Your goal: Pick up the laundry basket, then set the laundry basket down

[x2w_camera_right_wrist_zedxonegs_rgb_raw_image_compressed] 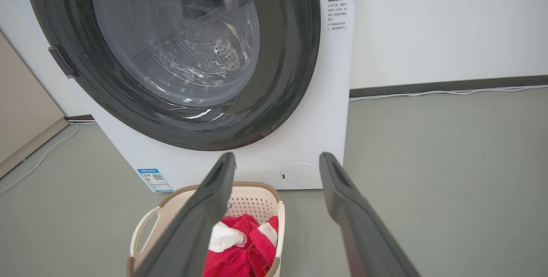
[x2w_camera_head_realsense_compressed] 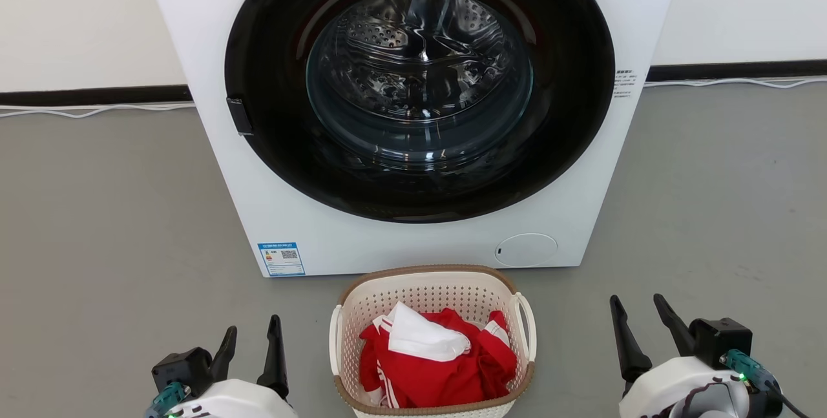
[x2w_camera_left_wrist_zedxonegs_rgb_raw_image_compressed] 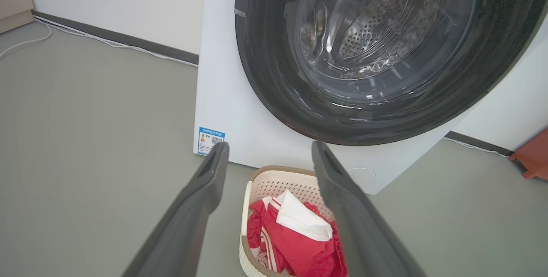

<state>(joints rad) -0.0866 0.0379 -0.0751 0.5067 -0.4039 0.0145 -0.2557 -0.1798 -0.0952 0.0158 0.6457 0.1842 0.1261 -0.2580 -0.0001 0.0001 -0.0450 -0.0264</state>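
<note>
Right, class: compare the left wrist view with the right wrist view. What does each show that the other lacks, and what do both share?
Left wrist view: a red-brown object at the far right edge. Right wrist view: a block of black printed text. Both: the big white washing machine and the cream perforated plastic laundry basket holding red and white clothes.

Bright even light, soft shadows, glare streaks on washer door glass (x2w_camera_head_realsense_compressed: 420, 75), wrist views bowed at edges, sharp focus
</note>
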